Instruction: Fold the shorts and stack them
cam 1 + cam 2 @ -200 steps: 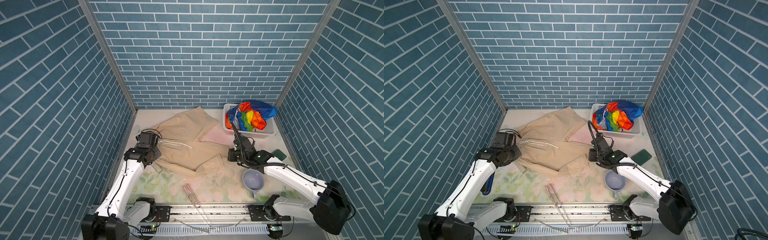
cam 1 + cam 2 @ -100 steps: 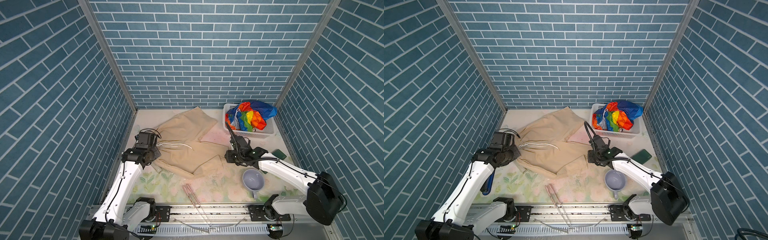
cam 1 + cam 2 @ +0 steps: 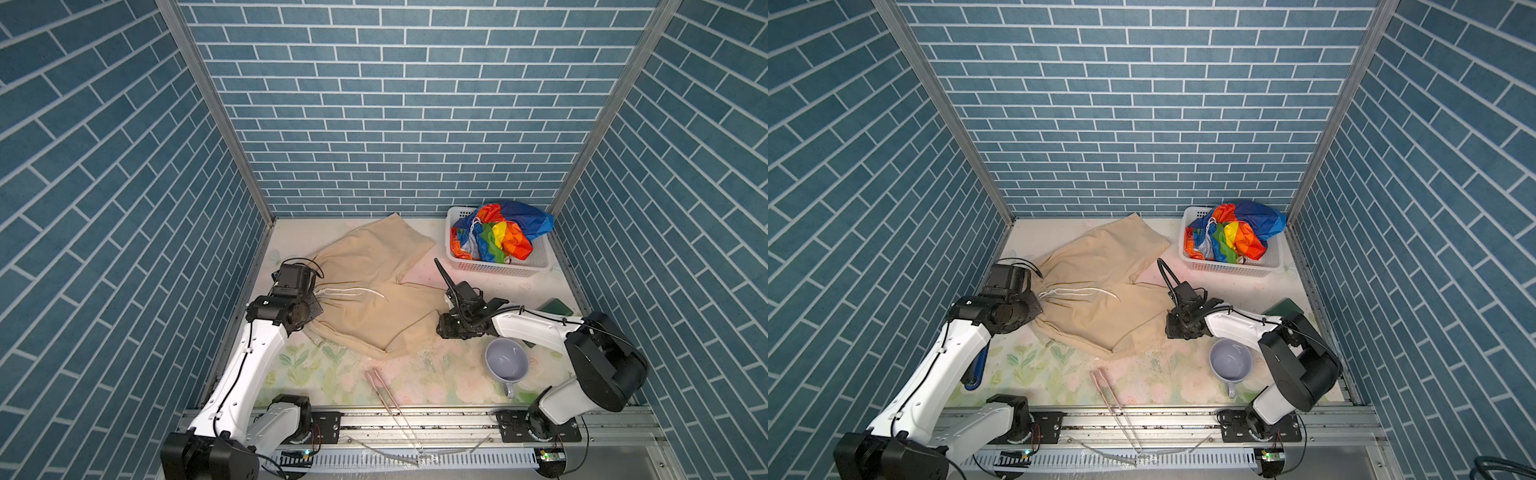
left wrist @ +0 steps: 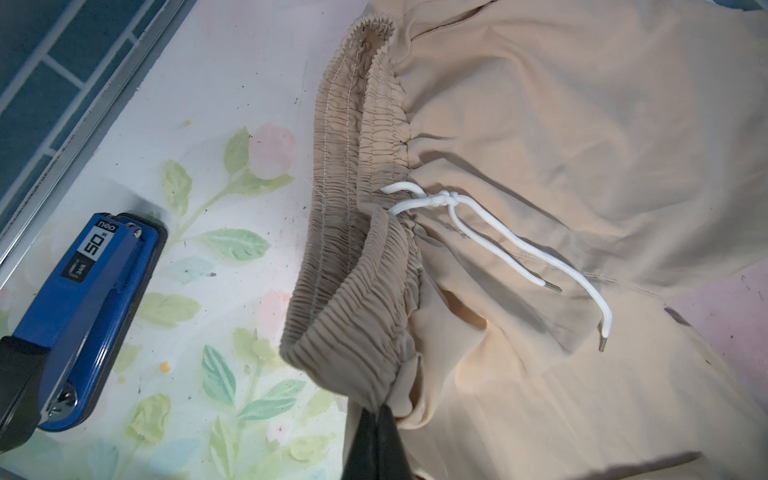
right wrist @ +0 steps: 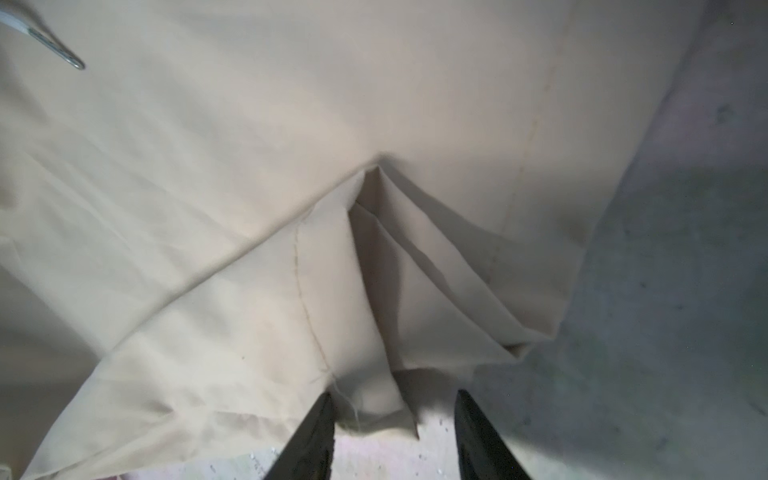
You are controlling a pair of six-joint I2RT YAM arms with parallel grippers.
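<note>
the left gripper (image 4: 376, 415) is clamped tight on the gathered waistband of the plain beige cloth shorts (image 3: 374, 270), which are spread left of centre. the right gripper (image 5: 394, 395) has its jaws apart at a loose hem fold and holds nothing. it should catch both layers at the corner before folding. the shiny rainbow-striped shorts (image 3: 505, 235) sit in the white perforated plastic basket (image 3: 494, 269), far right. the blue stapler (image 4: 87, 307) reads "50".

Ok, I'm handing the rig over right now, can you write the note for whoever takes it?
Left gripper: shut on the elastic waistband of the beige shorts.
Right gripper: jaws open at a beige leg hem, holding nothing.
Rainbow shorts: crumpled in the white basket.
Done: beige pair spread on the table, one leg partly folded.
Left: finish that fold, fetch and fold the rainbow pair, stack both.
</note>
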